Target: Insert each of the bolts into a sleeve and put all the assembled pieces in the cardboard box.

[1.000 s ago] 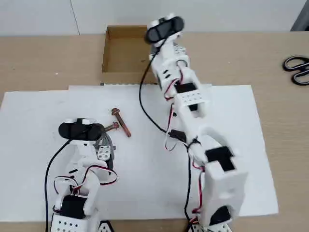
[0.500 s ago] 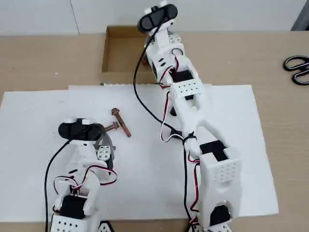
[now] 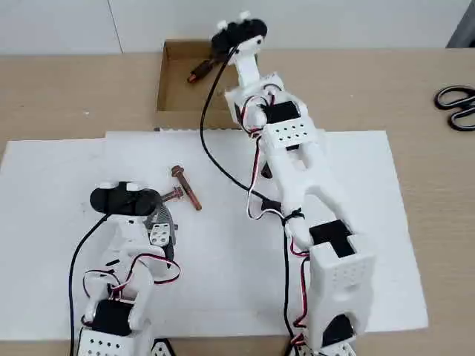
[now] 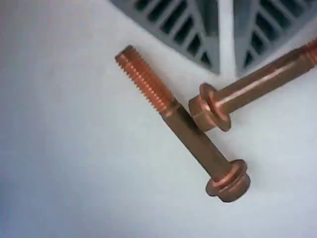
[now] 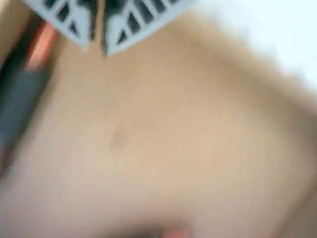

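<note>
A light wooden surface (image 3: 67, 96) ran back to a pale wall (image 3: 74, 22). A white sheet of paper (image 3: 223, 282) covered its near part, and scissors (image 3: 456, 106) lay at the far right edge. The cardboard box (image 3: 169, 89) sat on the bare wood just beyond the sheet.

An assembled piece (image 3: 198, 73), a copper bolt in a dark sleeve, lay slanted inside the box. The right tool (image 5: 96, 47) hung over the box floor just beside the piece's copper end, its jaws narrow with nothing between them.

On the sheet lay two copper bolts with flanged heads. The first bolt (image 4: 190, 139) lay slanted with its thread bare, and the second bolt (image 4: 257, 84) had its head against the first one's shank. The left tool (image 4: 226, 69) stood just above them, its jaws narrow and holding nothing.
</note>
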